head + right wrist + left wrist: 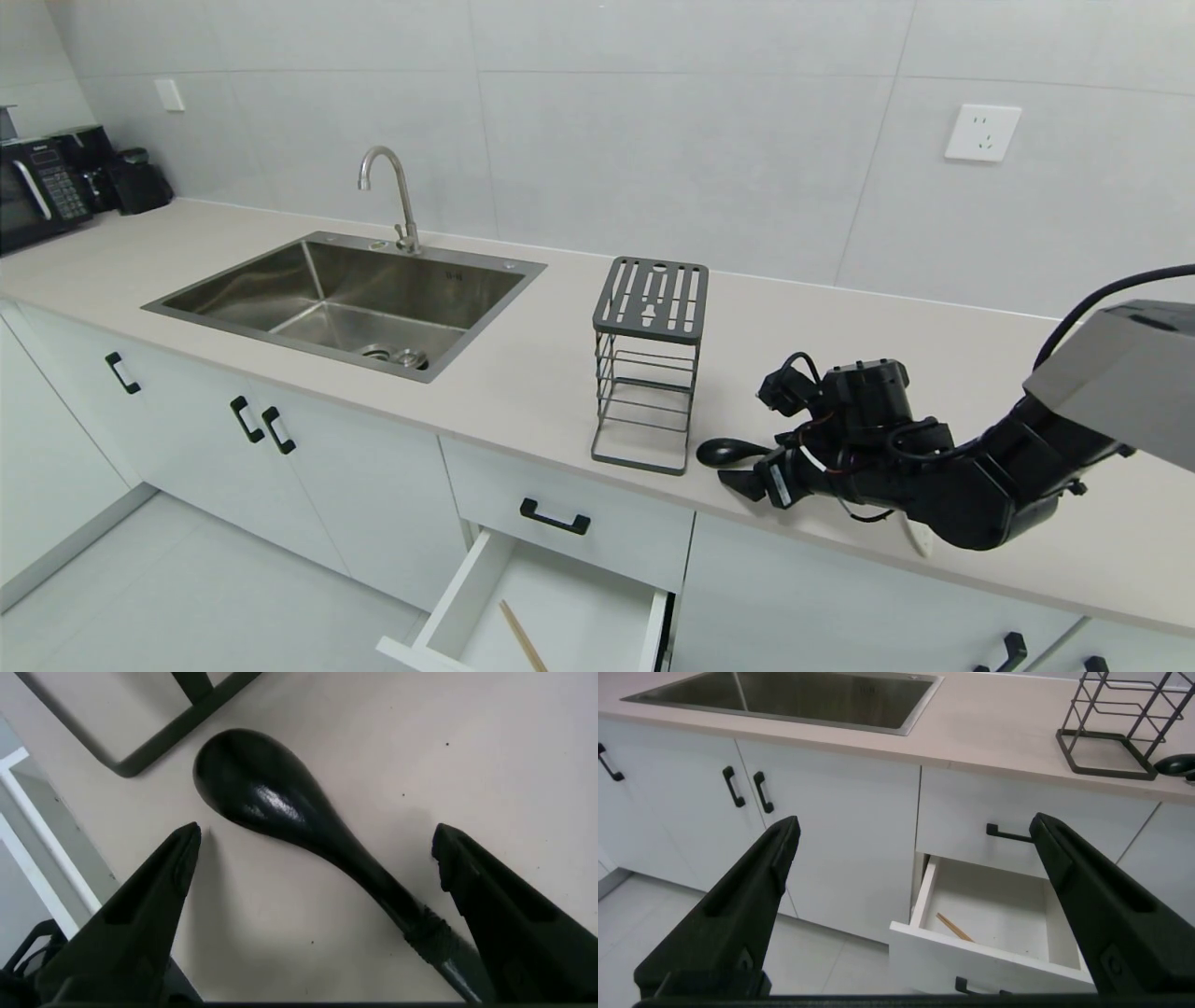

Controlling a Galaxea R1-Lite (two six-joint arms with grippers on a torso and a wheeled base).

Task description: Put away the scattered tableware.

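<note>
A black spoon (721, 453) lies on the counter just right of the wire rack's foot. My right gripper (754, 467) hovers low over it, open, with the spoon's bowl (271, 793) and neck lying between the two fingers (140, 915) and touching neither. The handle end runs out of sight under the wrist. Below the counter edge a white drawer (523, 616) stands pulled out with a wooden chopstick (523, 637) inside. My left gripper (915, 821) is open and holds nothing, in front of the cabinets and facing that drawer (990, 943) and chopstick (955, 927).
A grey wire rack (649, 364) stands mid-counter. The steel sink (233, 285) with its faucet (397, 191) is to the left, and a microwave (33, 191) sits at the far left. A white object (915, 539) pokes out from under the right arm.
</note>
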